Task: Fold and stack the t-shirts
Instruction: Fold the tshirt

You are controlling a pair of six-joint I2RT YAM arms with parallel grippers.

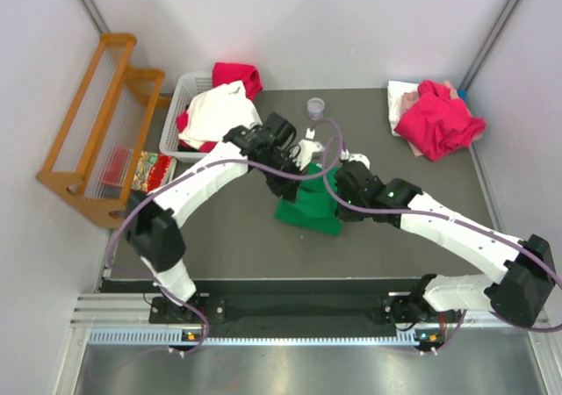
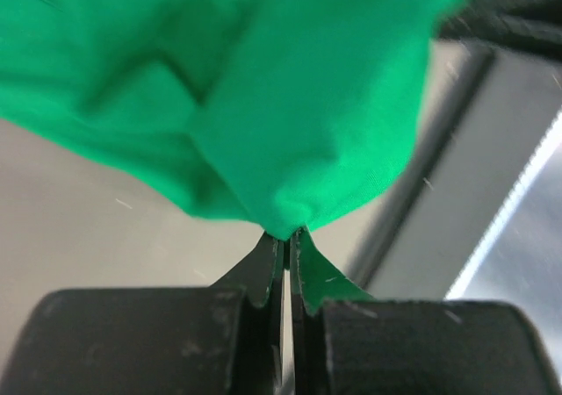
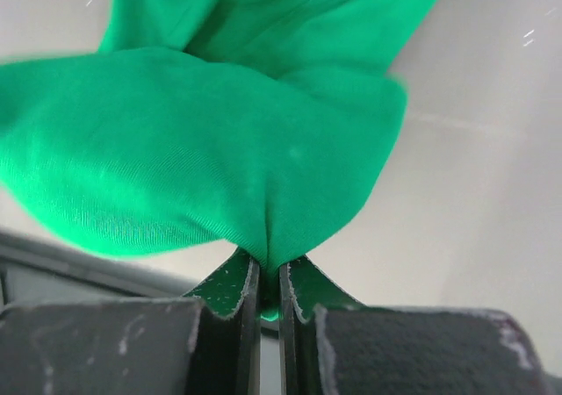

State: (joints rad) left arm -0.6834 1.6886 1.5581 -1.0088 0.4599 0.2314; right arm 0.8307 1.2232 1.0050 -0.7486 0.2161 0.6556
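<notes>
The left gripper (image 2: 285, 237) and right gripper (image 3: 268, 268) each pinch the green tee (image 1: 309, 209) right of the basket (image 1: 172, 127). Soft and limp, it sags; shoulder seams likely grip best.

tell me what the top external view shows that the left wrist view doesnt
Only the top external view: a white basket holding a white t-shirt and a red t-shirt, a magenta shirt pile at the far right, and a wooden rack on the left. Only the left wrist view: the left gripper up close, jaws shut on a pinch of fabric. Both: the green t-shirt.
</notes>
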